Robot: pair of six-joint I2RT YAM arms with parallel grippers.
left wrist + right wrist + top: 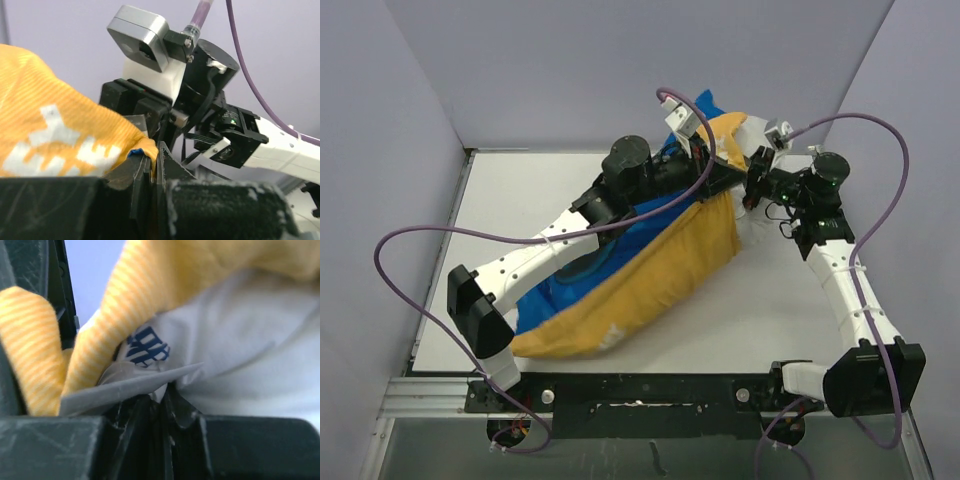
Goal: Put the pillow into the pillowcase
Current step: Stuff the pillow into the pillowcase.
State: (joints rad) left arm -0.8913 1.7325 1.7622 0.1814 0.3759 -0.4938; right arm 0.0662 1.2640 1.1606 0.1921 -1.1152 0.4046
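Pillowcase [650, 270] bulging around pillow [240, 340], left gripper [154, 160] clamped on its edge, right gripper [162, 395] pinching pillow

Soft, even overhead light keeps the top view bright, with faint shadows on the white tabletop [760, 310]. The right wrist view is close and blurry (its lower edge nearly black): the mustard-yellow striped fabric pillowcase [130, 300] and plump white pillow [240, 340] lose focus.
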